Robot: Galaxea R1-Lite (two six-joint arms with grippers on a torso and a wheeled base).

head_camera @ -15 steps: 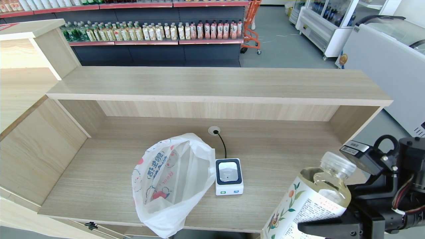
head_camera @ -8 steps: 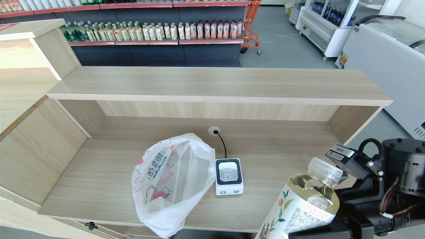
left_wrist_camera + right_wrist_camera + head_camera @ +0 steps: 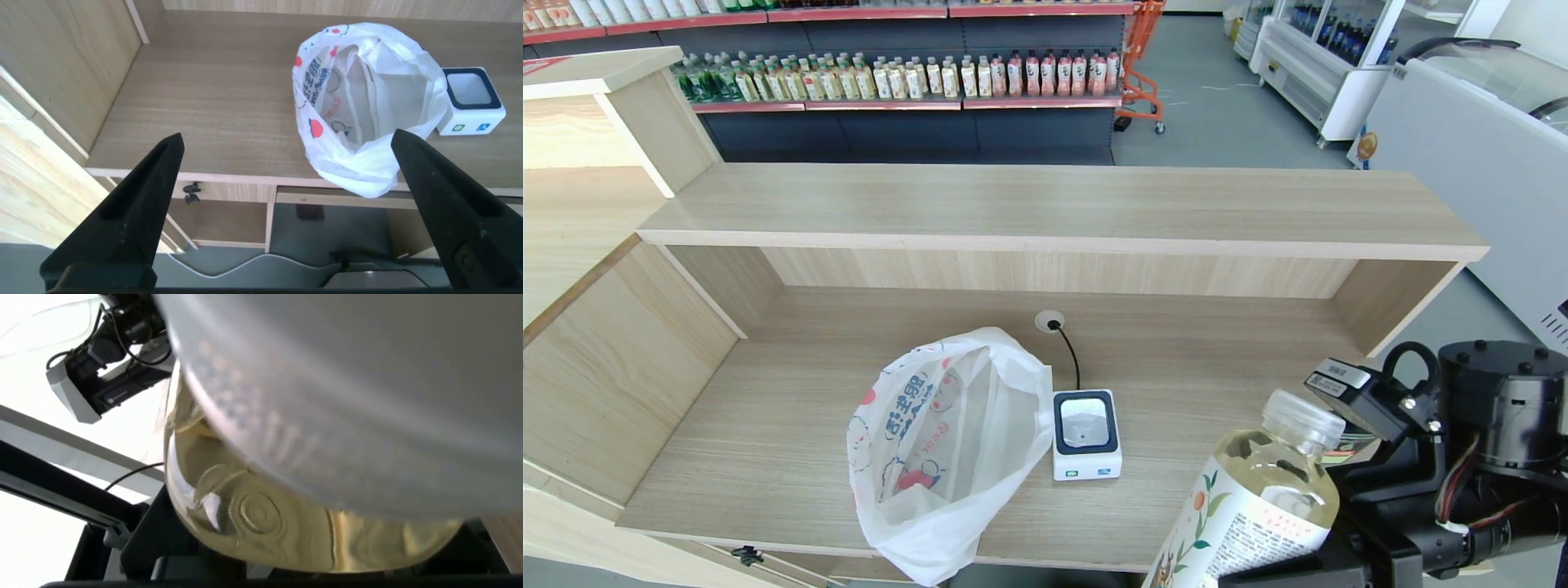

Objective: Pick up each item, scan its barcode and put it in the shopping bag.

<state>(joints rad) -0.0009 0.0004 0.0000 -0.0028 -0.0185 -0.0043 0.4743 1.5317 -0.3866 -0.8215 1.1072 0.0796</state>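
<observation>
Currently, in the head view, my right gripper (image 3: 1278, 563) is clamped on the lower body of a bottle (image 3: 1258, 506) of pale yellow drink. Its cap tilts toward 1 o'clock, and it hangs off the counter's (image 3: 768, 425) near edge, at about 4 o'clock from the scanner (image 3: 1086, 433). The shopping bag (image 3: 947, 449) slumps open just beside the scanner, at its 9 o'clock, with something red printed on it.

In the left wrist view, my left gripper (image 3: 288, 139) hangs with its fingers spread wide and nothing between them. Beyond it the bag (image 3: 368, 106) and the scanner (image 3: 467, 102) sit on the counter.

In the right wrist view, the bottle (image 3: 270, 514) presses close against the lens, its liquid glinting.

I judge the step in hand to be carrying the bottle to the scan. The next move calls for swinging it toward 10 o'clock over the scanner's window and turning the label until the barcode faces the glass. I cannot tell from here where that barcode sits. The bag comes after.
</observation>
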